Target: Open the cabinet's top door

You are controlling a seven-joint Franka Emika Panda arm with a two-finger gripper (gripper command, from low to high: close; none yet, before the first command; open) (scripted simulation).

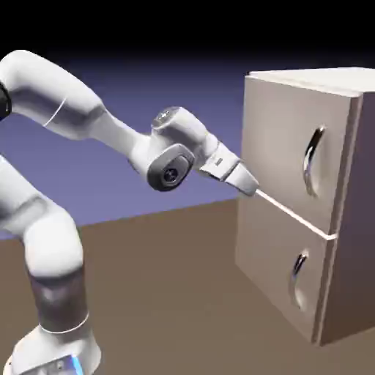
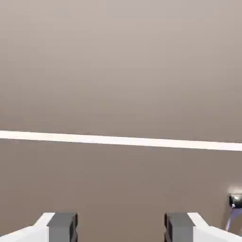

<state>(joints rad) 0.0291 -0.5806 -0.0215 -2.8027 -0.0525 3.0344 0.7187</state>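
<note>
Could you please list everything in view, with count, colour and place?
cabinet: one, beige, at the exterior view's right
top door: one, beige, shut, above the white line
lower door: one, beige, shut, below it
handles: two, silver, one on each door
white line: one, between the doors
table: one, brown, under the cabinet and arm
arm: one, white, at the exterior view's left
gripper: one, white with grey tips, open, before the doors

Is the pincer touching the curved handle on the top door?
Apart: in the exterior view, the pincer sits well left of the top door's handle.
</note>
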